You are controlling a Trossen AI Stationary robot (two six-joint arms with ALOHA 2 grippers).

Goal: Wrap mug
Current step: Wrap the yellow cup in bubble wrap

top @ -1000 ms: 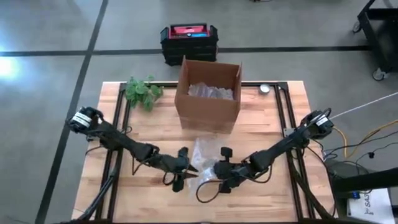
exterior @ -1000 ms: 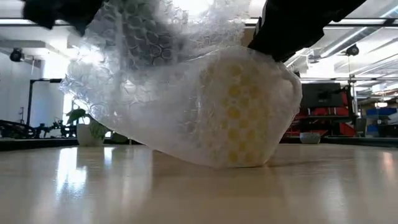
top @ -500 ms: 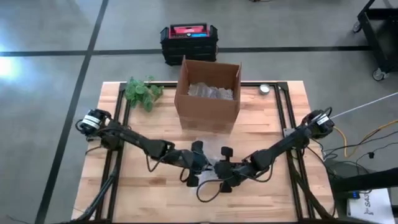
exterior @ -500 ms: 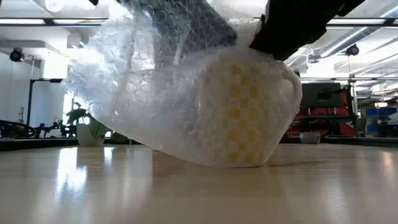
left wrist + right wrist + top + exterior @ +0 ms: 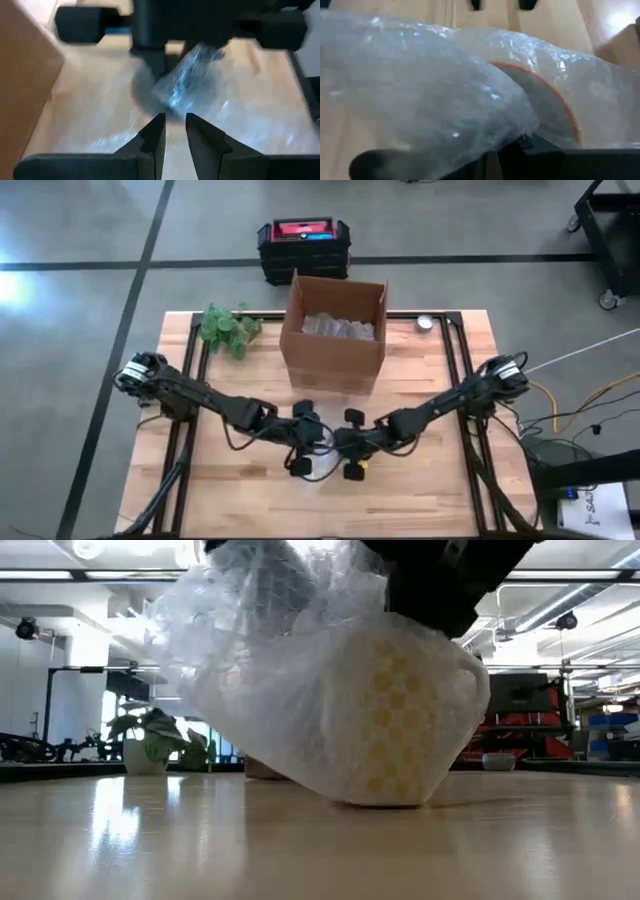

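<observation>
No writing is legible. The mug (image 5: pixel 400 710) stands upright in bubble wrap (image 5: pixel 250 670) between both grippers; left gripper (image 5: pixel 174 137) nearly closed, empty; right gripper (image 5: pixel 348 448) jaws unclear.

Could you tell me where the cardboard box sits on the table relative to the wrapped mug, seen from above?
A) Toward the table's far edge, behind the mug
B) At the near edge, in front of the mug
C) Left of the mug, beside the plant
A: the cardboard box stands at the far side, the bubble-wrapped mug nearer, between both grippers.
</observation>
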